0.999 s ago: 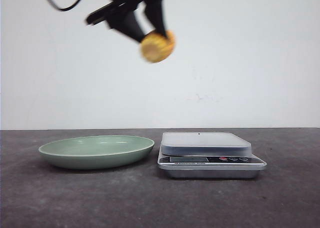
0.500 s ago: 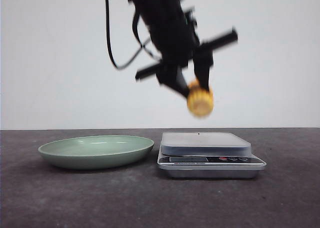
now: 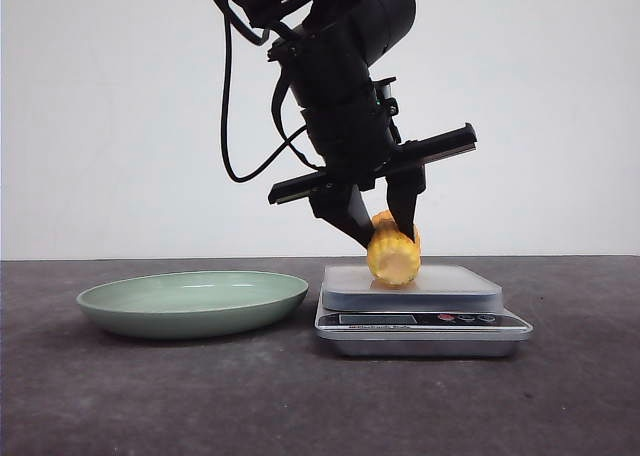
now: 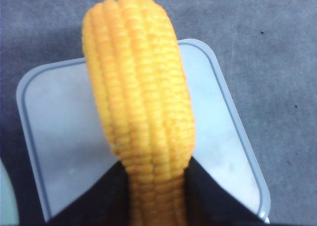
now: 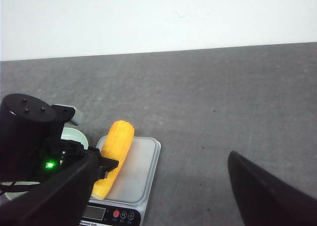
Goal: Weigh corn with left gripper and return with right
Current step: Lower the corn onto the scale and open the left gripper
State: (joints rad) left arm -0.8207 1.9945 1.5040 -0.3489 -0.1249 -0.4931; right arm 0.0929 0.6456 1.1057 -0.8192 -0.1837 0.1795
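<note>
The yellow-orange corn (image 3: 393,257) is held lengthwise between the black fingers (image 4: 94,203) of my left gripper (image 3: 390,240), which is shut on it. It hangs low over the grey platform of the scale (image 3: 412,288), and its lower side looks to touch the platform. In the left wrist view the corn (image 4: 141,102) fills the middle, with the scale platform (image 4: 59,137) beneath it. The right wrist view shows the corn (image 5: 115,151) lying along the left side of the scale (image 5: 136,179). My right gripper (image 5: 163,159) is open and holds nothing, off to the scale's right side.
A shallow pale green plate (image 3: 192,302) sits just left of the scale, its rim close to the scale's edge. The scale's display and buttons (image 3: 420,319) face the front. A white wall stands behind the dark table (image 3: 300,396).
The left arm has swung right from above the plate and come down, bringing the corn from high in the air to the scale platform.
</note>
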